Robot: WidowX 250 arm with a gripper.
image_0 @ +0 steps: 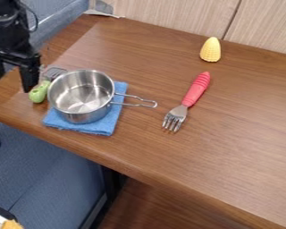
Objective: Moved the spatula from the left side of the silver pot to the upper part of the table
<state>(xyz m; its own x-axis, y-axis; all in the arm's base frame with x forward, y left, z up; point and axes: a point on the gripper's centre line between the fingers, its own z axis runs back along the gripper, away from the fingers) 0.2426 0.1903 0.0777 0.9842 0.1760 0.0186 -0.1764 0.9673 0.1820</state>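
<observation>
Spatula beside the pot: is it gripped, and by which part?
Nothing is held: the gripper stands open, with the green-handled spatula beside it, outside its grasp.

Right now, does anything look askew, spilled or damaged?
Slightly askew: the pot sits off-centre on the blue cloth, with more cloth showing on its handle side, and the spatula lies right beside it. I see no spill or damage.

Left: silver pot (80,109), green-handled spatula (39,93), blue cloth (98,127). Right of centre: red-handled fork (196,89), yellow corn (210,50). Brown, wood-grained table (229,147).
</observation>
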